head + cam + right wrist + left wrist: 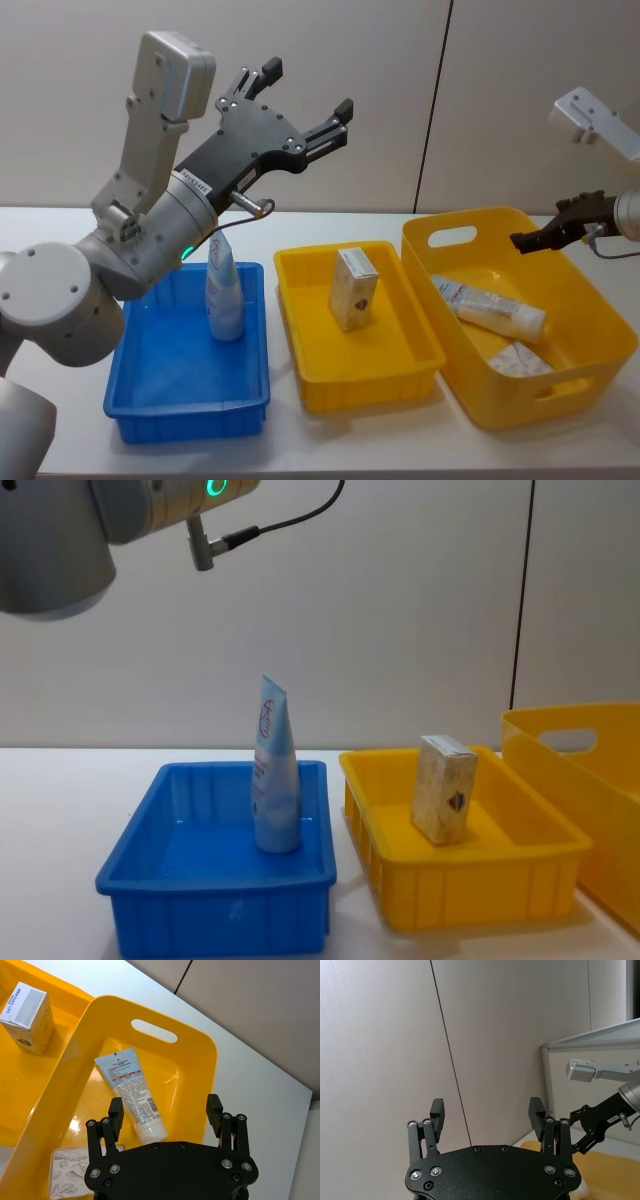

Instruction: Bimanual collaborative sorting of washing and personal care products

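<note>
The left gripper is raised, jaws wide and empty, above the blue tray where one tube stands. The right gripper, also open and empty, hovers over the yellow bin. Its next move is probably to descend on the lying tube near the bin's middle.

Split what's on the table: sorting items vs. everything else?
Task items:
- upright tube in the blue tray
- upright carton in the small yellow tray
- lying tube in the big yellow bin
- flat carton in the same bin

Not task items:
- blue tray
- small yellow tray
- big yellow bin
</note>
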You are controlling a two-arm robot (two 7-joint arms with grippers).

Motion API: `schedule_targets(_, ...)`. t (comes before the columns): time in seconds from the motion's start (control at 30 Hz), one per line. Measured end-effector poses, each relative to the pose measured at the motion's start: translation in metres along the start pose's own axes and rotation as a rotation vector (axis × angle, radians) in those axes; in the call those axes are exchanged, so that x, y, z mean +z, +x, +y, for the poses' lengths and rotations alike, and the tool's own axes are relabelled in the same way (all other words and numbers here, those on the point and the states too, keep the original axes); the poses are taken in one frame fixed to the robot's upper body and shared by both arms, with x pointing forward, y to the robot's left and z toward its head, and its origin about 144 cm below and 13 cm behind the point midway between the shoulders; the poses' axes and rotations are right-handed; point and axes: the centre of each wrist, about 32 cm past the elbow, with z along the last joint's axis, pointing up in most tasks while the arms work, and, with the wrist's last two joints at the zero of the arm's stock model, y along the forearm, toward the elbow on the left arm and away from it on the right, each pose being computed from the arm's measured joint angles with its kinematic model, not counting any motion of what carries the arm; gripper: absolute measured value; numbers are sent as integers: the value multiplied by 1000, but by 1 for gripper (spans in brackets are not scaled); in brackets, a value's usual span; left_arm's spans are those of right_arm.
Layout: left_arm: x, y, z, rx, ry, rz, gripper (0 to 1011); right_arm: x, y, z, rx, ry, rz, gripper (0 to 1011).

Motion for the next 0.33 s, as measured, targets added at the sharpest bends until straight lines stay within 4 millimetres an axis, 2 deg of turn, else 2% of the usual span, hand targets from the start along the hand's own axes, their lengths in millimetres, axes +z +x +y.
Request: schedule_targets(0.33,0,0,0,0,0,0,1001,0,0,0,0,0,0,1005)
